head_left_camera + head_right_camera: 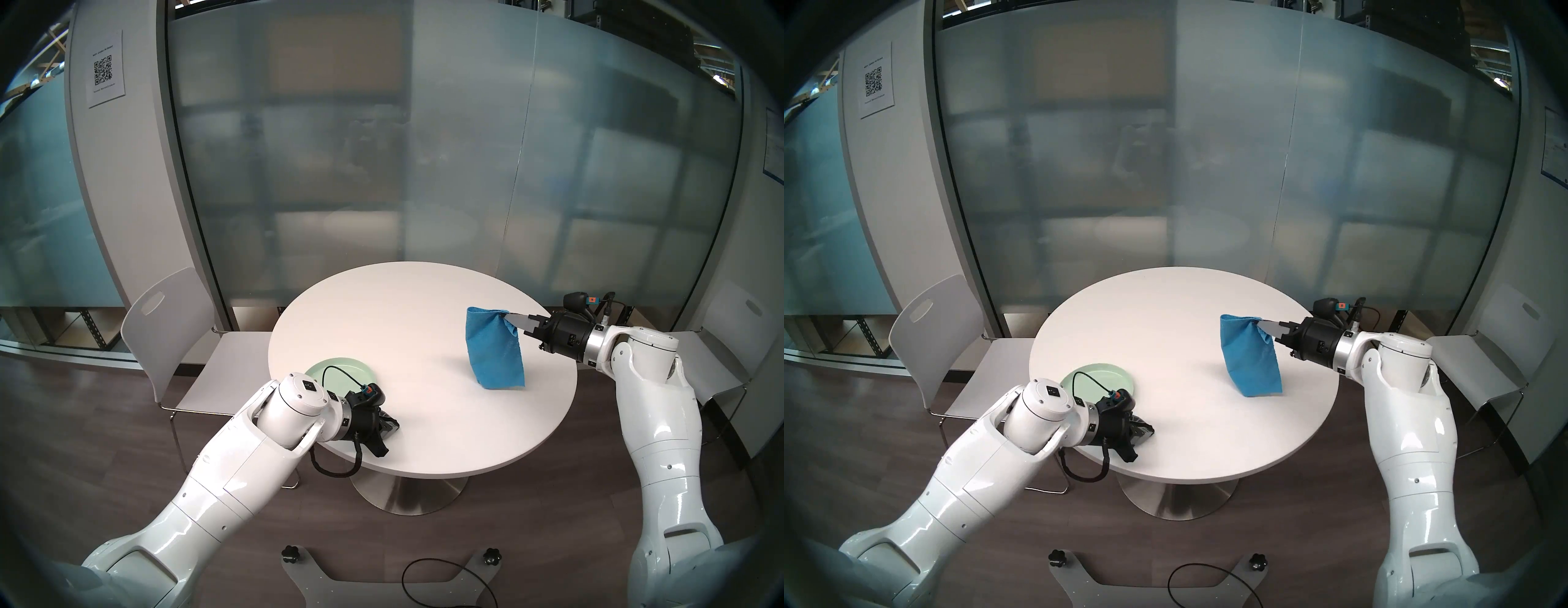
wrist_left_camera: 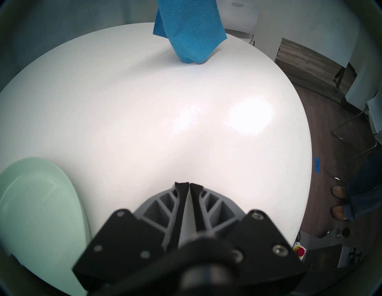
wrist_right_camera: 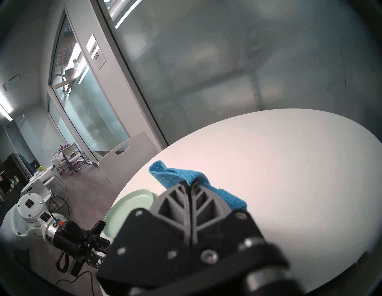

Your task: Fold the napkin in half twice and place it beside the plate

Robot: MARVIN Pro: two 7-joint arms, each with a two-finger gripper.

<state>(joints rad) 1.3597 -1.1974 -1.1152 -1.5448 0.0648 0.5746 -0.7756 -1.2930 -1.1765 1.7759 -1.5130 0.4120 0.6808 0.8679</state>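
The bright blue napkin hangs folded from my right gripper, which is shut on its top edge above the right side of the round white table. Its lowest corner is at the tabletop; the left wrist view shows the napkin far ahead. In the right wrist view the napkin bunches at the shut fingertips. The mint-green plate lies at the table's near left edge, partly behind my left arm. My left gripper is shut and empty, just right of the plate.
White chairs stand at the table's left and right. Frosted glass walls rise behind the table. A person's feet show on the floor by the table's near right side.
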